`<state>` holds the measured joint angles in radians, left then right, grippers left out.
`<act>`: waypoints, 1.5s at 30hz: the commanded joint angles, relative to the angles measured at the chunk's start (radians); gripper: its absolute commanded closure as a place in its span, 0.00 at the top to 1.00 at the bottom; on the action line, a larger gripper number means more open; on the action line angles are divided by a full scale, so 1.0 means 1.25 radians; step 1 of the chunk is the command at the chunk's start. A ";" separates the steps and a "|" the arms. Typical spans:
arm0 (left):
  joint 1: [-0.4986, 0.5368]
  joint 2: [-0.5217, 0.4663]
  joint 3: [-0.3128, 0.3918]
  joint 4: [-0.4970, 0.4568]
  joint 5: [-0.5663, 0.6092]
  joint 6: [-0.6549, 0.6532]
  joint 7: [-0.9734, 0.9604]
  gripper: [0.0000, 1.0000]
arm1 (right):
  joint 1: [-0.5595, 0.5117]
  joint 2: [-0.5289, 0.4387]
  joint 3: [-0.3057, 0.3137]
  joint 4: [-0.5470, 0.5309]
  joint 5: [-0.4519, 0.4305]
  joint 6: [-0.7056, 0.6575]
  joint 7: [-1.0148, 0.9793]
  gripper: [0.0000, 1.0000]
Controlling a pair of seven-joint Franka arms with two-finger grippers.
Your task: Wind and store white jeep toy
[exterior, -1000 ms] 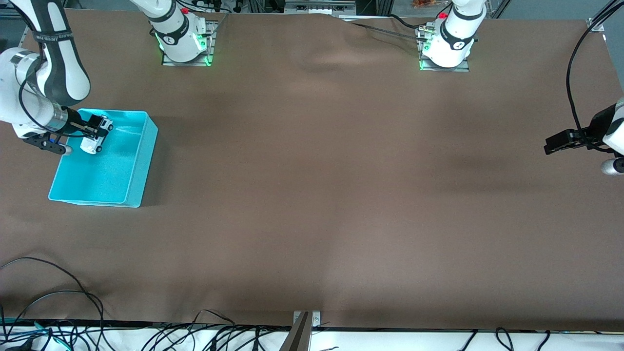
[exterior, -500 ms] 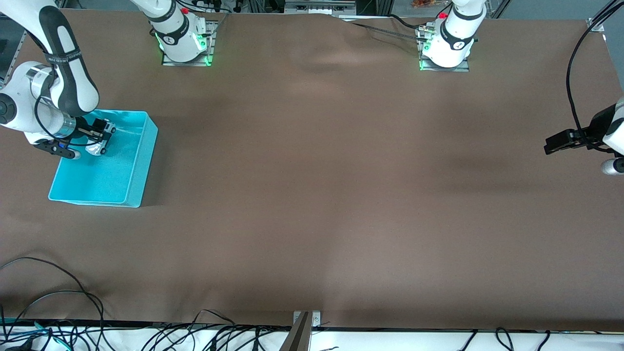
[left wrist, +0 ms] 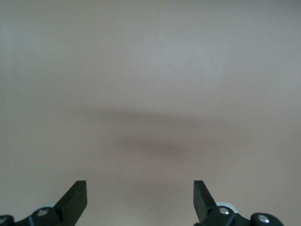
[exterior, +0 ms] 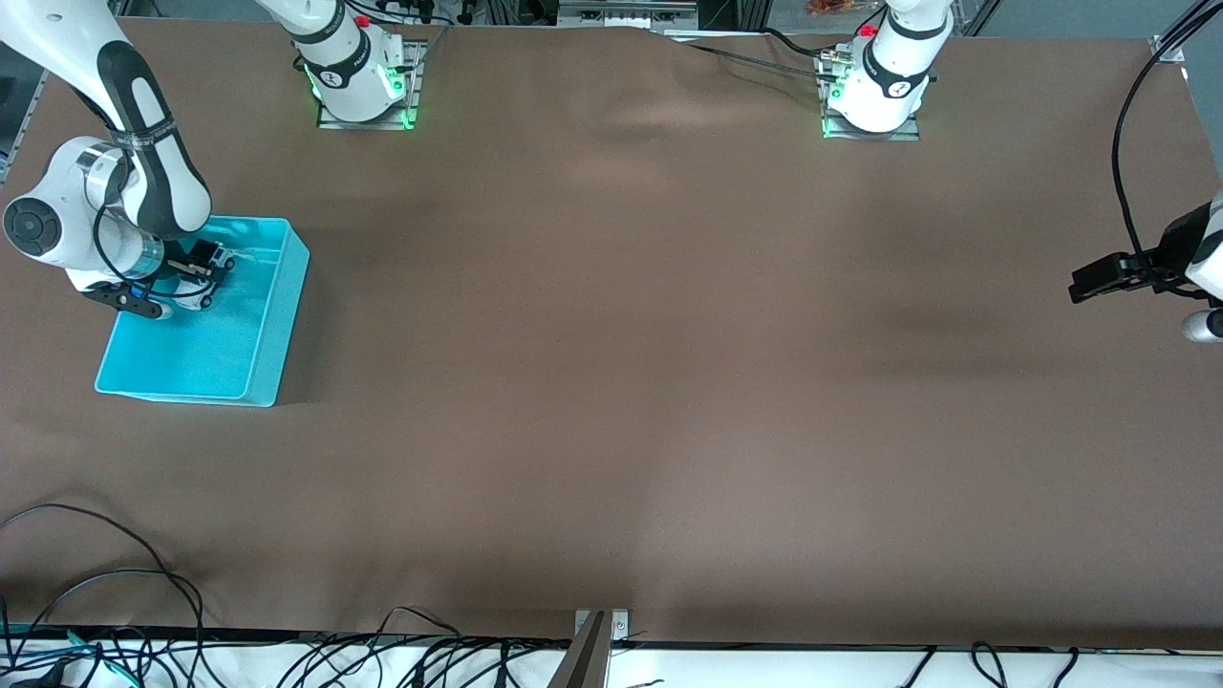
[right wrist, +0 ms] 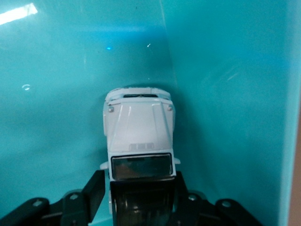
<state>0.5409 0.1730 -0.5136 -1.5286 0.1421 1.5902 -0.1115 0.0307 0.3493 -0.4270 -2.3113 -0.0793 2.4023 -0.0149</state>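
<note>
The white jeep toy (right wrist: pixel 138 134), with a black roof and a dark windscreen, is low inside the cyan bin (exterior: pixel 272 315) at the right arm's end of the table, next to one bin wall. My right gripper (right wrist: pixel 139 188) is opening to let go of the white jeep toy, one finger on each side of its cabin. In the front view the right gripper (exterior: pixel 198 272) hides most of the jeep (exterior: pixel 221 257). My left gripper (exterior: pixel 1078 284) waits open and empty over bare cloth at the left arm's end; its fingertips (left wrist: pixel 77 197) stand wide apart.
A brown cloth (exterior: pixel 621 382) covers the table. The bin's walls (right wrist: pixel 235 94) close in round the jeep. Black cables (exterior: pixel 115 573) lie along the table edge nearest the front camera. The two arm bases (exterior: pixel 363 86) stand at the edge farthest from it.
My right gripper has gone down into the cyan bin with the jeep, and its wrist has swung over the bin's edge. The left arm has not moved.
</note>
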 commanded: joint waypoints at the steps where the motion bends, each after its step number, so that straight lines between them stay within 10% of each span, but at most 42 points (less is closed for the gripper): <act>1: 0.009 -0.008 -0.003 0.010 -0.018 -0.016 0.016 1.00 | -0.002 -0.017 0.002 -0.002 0.000 -0.029 -0.002 1.00; 22: 0.004 0.001 -0.001 0.021 -0.024 -0.012 0.018 1.00 | 0.005 -0.139 0.041 0.202 0.000 -0.462 -0.003 1.00; 45: 0.064 -0.007 -0.001 0.036 -0.126 -0.044 0.018 1.00 | -0.086 -0.252 0.172 0.398 0.084 -0.642 -0.002 1.00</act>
<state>0.6172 0.1729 -0.5097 -1.4949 0.0117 1.5769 -0.1090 -0.0109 0.0465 -0.2669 -1.9020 -0.0279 1.6677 -0.0140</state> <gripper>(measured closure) 0.000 0.000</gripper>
